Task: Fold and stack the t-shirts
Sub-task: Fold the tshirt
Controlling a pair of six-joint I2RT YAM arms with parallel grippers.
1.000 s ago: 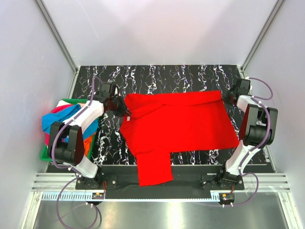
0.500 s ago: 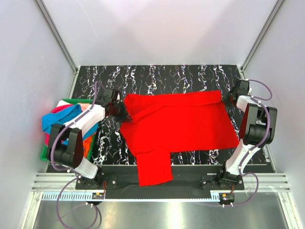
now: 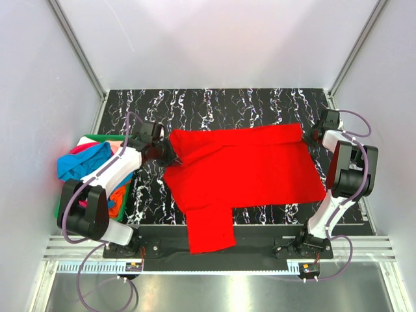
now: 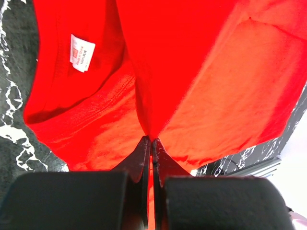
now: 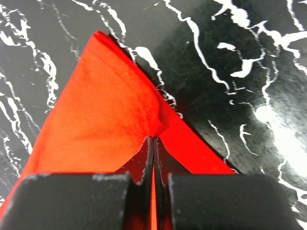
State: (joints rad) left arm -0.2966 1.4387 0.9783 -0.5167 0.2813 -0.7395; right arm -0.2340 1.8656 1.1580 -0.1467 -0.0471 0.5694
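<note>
A bright red t-shirt (image 3: 247, 166) lies spread across the black marbled table (image 3: 221, 104), one sleeve hanging over the near edge. My left gripper (image 3: 170, 155) is shut on the shirt's left end beside the collar; in the left wrist view (image 4: 151, 140) the jaws pinch a fold of red cloth (image 4: 201, 81), with the white neck label (image 4: 82, 52) showing. My right gripper (image 3: 308, 135) is shut on the shirt's far right corner; the right wrist view (image 5: 152, 139) shows the hem corner (image 5: 110, 105) clamped between the closed jaws. More t-shirts (image 3: 88, 162), blue, pink and orange, lie heaped at the left.
A green bin (image 3: 64, 209) at the table's left edge holds the heap of coloured shirts. Grey walls and metal posts enclose the table on three sides. Bare marbled surface (image 3: 214, 101) lies behind the red shirt.
The left arm has shifted a little toward the near edge. The right arm and its corner of the shirt have moved slightly down and toward the near edge.
</note>
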